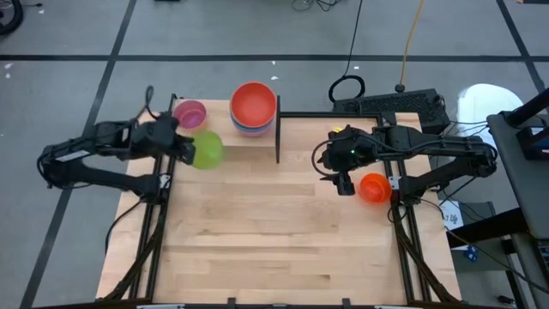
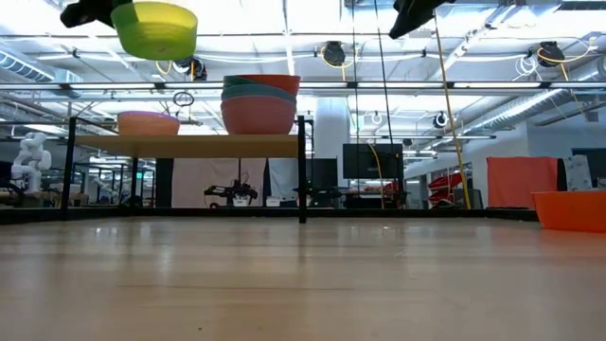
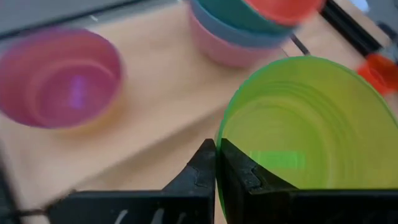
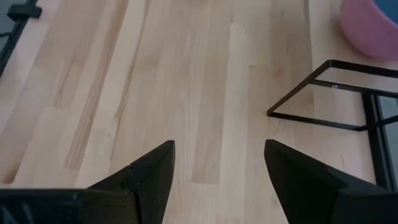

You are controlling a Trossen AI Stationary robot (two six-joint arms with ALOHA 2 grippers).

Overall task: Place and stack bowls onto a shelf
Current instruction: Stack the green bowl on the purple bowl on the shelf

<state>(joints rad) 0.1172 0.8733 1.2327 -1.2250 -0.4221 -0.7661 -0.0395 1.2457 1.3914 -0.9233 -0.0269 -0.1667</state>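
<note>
Wooden worktop (image 1: pixel 274 223) mostly bare; left gripper (image 3: pixel 216 163) raised beside shelf (image 1: pixel 225 139), jaws clenched on green bowl (image 1: pixel 207 149) rim; right gripper (image 4: pixel 219 168) jaws released, hovering near orange bowl (image 1: pixel 373 187).

Above the shelf (image 2: pixel 189 145), the green bowl (image 2: pixel 156 28) hides the left gripper's tips in the low view. The orange bowl (image 2: pixel 571 209), far from the shelf, is cut by the picture's edge. The stack's lower bowls (image 1: pixel 252 126) sit mostly covered by the red bowl (image 1: pixel 253 101).
</note>
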